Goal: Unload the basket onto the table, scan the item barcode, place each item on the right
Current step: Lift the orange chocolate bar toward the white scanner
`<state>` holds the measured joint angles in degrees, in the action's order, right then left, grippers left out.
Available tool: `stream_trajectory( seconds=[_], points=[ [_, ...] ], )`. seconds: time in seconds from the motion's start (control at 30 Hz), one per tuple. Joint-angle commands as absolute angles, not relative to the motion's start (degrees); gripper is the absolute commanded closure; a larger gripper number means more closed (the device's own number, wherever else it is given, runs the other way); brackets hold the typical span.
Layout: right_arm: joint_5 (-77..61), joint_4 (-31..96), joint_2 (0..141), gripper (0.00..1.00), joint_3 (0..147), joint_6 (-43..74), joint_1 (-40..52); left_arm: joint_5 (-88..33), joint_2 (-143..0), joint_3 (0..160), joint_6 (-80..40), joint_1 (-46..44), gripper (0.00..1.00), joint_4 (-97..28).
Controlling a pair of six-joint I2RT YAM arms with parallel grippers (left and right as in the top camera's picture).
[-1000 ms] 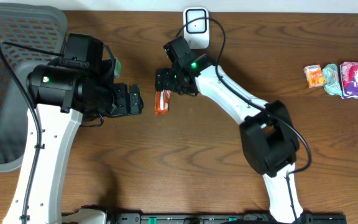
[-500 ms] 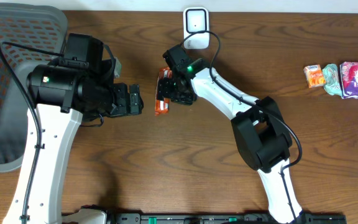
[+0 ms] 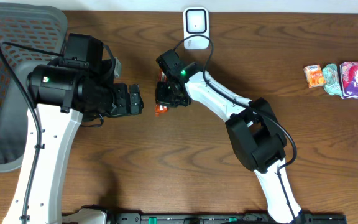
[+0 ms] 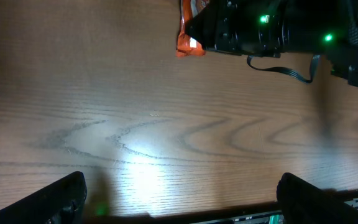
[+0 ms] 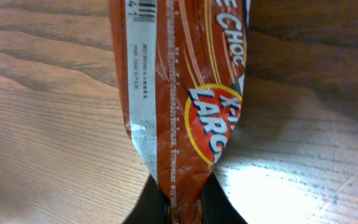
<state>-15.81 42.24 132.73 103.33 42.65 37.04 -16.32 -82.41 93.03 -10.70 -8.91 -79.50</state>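
Observation:
The item is an orange snack packet point(image 5: 179, 93); part of its barcode point(image 5: 143, 10) shows at the top edge of the right wrist view. My right gripper point(image 5: 183, 208) is shut on the packet's crimped end. From overhead, the right gripper point(image 3: 167, 93) covers most of the packet point(image 3: 160, 109), which lies on the table below the white scanner point(image 3: 196, 25). My left gripper point(image 3: 135, 99) stands open just left of the packet, nothing between its fingers point(image 4: 55, 199). In the left wrist view the packet point(image 4: 188, 45) sits far ahead, under the right arm.
A grey mesh basket point(image 3: 5, 81) stands at the left edge. Several snack packets point(image 3: 344, 78) lie at the far right. The right arm's own cable point(image 3: 211, 46) runs along it.
My right gripper moved left and down onto the orange packet, then shut on its end. The left arm stayed still and open.

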Motion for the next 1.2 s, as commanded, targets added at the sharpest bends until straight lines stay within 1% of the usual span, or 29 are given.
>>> stream_trajectory(
  seconds=[0.0, 0.17, 0.27, 0.47, 0.67, 0.77, 0.97, 1.07, 1.17],
  points=[
    [-8.19, 46.44, 134.06, 0.98, 105.06, 38.59, 36.93, -15.94, -82.63, 92.86, -11.07, -9.15, 0.02, -79.68],
    [11.33, 61.43, 131.87, 0.98, 112.75, 34.33, 36.53, -15.94, -82.63, 92.86, -11.05, -9.15, 0.02, -79.68],
    [20.73, 67.61, 131.85, 0.99, 116.29, 32.95, 37.21, -15.94, -82.63, 92.86, -11.05, -9.15, 0.02, -79.68],
    [34.79, 74.02, 131.90, 0.98, 115.61, 32.95, 37.43, -15.94, -82.63, 92.86, -11.05, -9.15, 0.02, -79.68],
    [45.23, 74.98, 132.29, 0.98, 111.98, 39.13, 37.41, -15.94, -82.63, 92.86, -11.05, -9.15, 0.02, -79.68],
    [47.99, 72.66, 132.29, 0.98, 107.59, 40.25, 37.45, -15.94, -82.63, 92.86, -11.05, -9.15, 0.02, -79.68],
    [47.79, 65.54, 132.29, 0.98, 99.46, 40.23, 38.09, -15.94, -82.63, 92.86, -11.05, -9.15, 0.02, -79.68],
    [45.01, 63.20, 132.29, 0.99, 96.44, 40.21, 38.70, -15.94, -82.63, 92.86, -11.05, -9.15, 0.02, -79.68],
    [39.40, 63.33, 132.16, 0.96, 96.62, 40.16, 39.46, -15.94, -82.63, 92.86, -11.07, -9.15, 0.02, -79.68]
  ],
)
